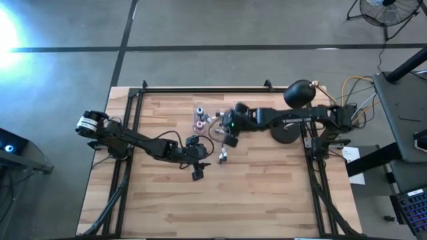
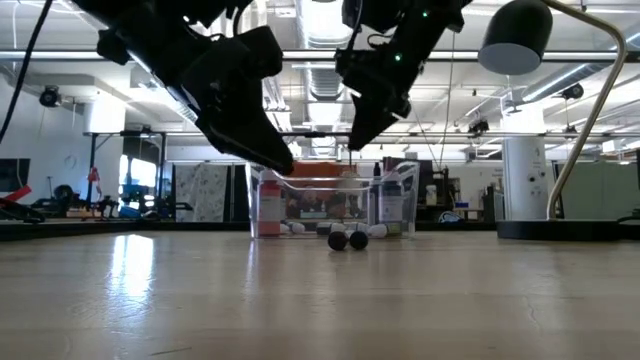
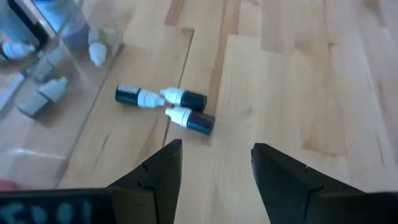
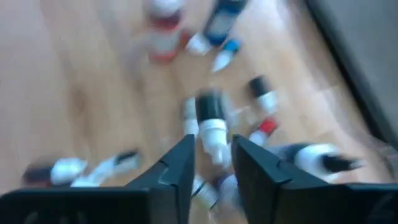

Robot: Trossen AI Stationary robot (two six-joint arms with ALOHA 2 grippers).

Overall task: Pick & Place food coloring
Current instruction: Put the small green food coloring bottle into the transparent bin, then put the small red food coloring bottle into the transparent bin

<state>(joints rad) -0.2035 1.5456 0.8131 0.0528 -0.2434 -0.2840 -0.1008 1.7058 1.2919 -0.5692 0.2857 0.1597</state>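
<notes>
Three dark food coloring bottles [image 3: 166,102] with white caps lie on their sides on the wooden table [image 1: 267,193], just beyond my open left gripper [image 3: 214,152], which hovers above them. Behind them stands a clear plastic box [image 1: 199,117] holding more bottles. My right gripper [image 4: 213,146] hangs raised over the box's right side [image 1: 229,139], opening above one dark bottle with a white cap [image 4: 211,118]. Below it, blurred, lie several more bottles [image 4: 217,31]. My right gripper holds its two fingertips apart over the bottle's white cap end [image 4: 214,138], coming from above and slanting down. The dark body shows beyond the fingertips. The gripper is lifted clear of the table and the box.
A black desk lamp [image 1: 299,94] with a round base [image 1: 287,133] stands at the table's far right, close behind my right arm. The near half of the table is bare wood. Two loose bottles [image 2: 347,240] show in front of the box [image 2: 330,205] in the low view.
</notes>
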